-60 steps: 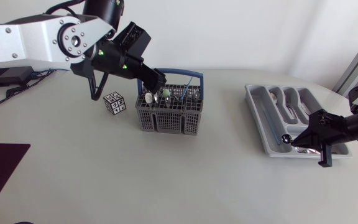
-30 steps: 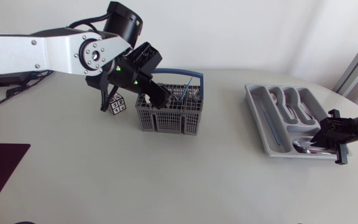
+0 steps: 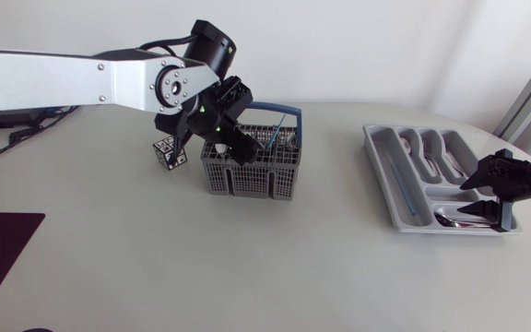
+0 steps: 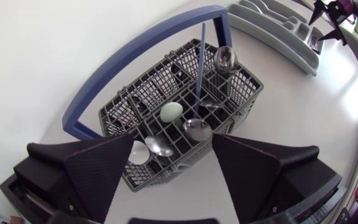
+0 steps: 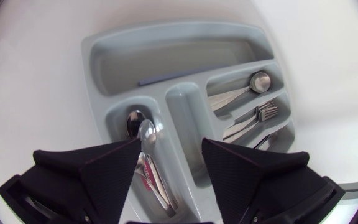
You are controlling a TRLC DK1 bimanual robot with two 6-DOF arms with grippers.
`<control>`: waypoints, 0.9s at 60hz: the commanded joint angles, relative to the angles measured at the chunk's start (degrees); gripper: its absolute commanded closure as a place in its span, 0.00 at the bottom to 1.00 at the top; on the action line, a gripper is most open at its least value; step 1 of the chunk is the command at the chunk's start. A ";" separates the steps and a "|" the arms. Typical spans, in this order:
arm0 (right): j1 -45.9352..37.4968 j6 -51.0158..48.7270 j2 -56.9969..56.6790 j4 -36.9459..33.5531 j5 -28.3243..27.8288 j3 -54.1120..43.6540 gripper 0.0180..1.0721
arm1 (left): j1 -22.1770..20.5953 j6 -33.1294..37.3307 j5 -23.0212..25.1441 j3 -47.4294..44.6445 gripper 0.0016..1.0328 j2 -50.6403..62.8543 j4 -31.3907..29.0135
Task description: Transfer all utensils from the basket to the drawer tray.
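Over grey lattice basket (image 3: 247, 179): left pincer (image 4: 173, 144) apart | over moulded tray (image 5: 166, 31): right pincer (image 5: 171, 147) apart

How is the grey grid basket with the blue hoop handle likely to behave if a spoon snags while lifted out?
The grey grid basket is open lattice, so probably light; it may lift or slide on the smooth white table. Its metal spoons stand high, so it could tip, though the broad base should resist.
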 commanded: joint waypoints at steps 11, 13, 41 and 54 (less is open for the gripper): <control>5.58 12.76 -8.23 -1.82 -2.90 -4.40 0.12 | -0.35 -3.45 -4.27 5.10 0.21 3.52 -0.59; 6.29 14.08 -9.11 -1.82 -3.08 -4.66 0.12 | -0.26 -3.63 -5.32 5.19 0.22 3.52 -0.59; 14.90 23.13 -17.54 0.37 -5.62 -11.78 0.12 | 4.48 -14.17 -1.45 8.26 0.37 3.08 -7.36; 14.90 22.87 -16.75 3.10 -6.86 -14.68 0.12 | 8.09 -18.74 7.25 7.65 0.44 5.19 -7.97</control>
